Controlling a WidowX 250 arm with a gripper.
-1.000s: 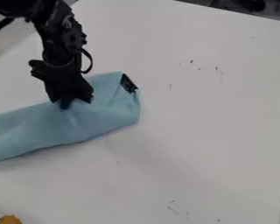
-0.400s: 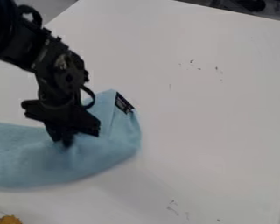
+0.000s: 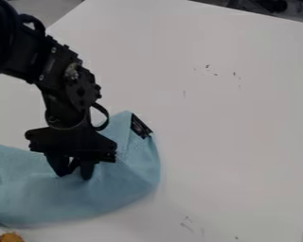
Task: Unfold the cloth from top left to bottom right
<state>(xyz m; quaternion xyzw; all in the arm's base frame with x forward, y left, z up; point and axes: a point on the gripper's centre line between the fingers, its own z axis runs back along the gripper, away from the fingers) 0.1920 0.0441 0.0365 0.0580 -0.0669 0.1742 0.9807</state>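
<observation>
Cloth partly beyond the view's left edge, hand slightly ajar, fingertip contact unclear

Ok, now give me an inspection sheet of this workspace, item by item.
Surface: white tabletop, small dark marks.
Job items: light-blue fabric cloth, rumpled, running out of view at left; black rectangular label at its upper corner.
Clutter: orange-yellow object, lower left, partly cut off.
Grasping part: black two-finger claw, open, fingertips at the cloth.
Cables: black loop beside the black robot arm.
Surroundings: dark items beyond the far edge.
</observation>
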